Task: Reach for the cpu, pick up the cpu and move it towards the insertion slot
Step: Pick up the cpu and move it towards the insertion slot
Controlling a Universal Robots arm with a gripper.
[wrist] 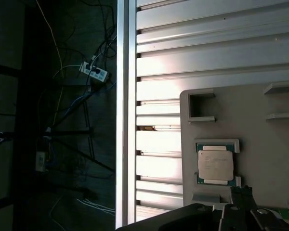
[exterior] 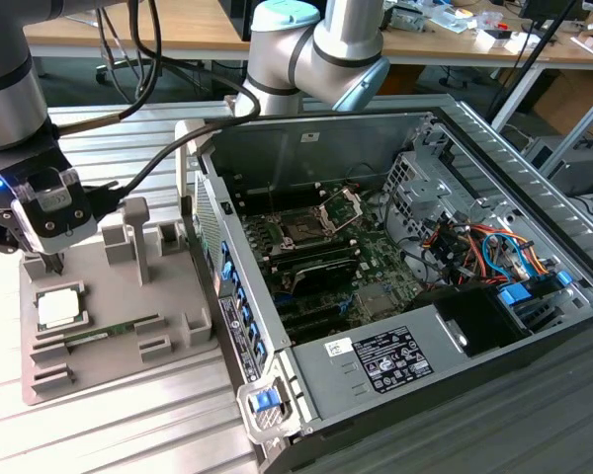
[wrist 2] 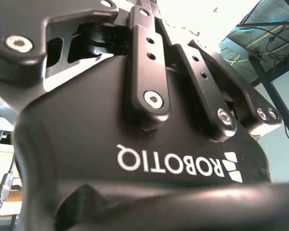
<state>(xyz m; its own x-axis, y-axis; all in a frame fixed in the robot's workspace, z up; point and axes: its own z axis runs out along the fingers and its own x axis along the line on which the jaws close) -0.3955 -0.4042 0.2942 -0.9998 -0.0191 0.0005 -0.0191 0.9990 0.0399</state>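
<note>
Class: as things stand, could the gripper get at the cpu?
Probably yes: the gripper hangs close above the cpu, which lies uncovered in its grey holder, nothing between them.

You are working in a robotics lab, at an electronics assembly bench. An open computer case [exterior: 376,133] lies on its side on a ribbed aluminium table [exterior: 128,434], with its motherboard [exterior: 346,267] and coloured wiring [exterior: 474,247] laid bare. Just beside the case, on the exterior view's left, a grey fixture plate [exterior: 99,286] holds the cpu [exterior: 59,308] in a moulded pocket. Behind the case stand wooden desks [exterior: 128,30] strewn with small parts and cables. A jointed robot arm [exterior: 321,44] rises between the case and those desks. In the first wrist view, a power strip [wrist: 95,72] and loose leads lie on the dark floor past the table's edge.
</note>
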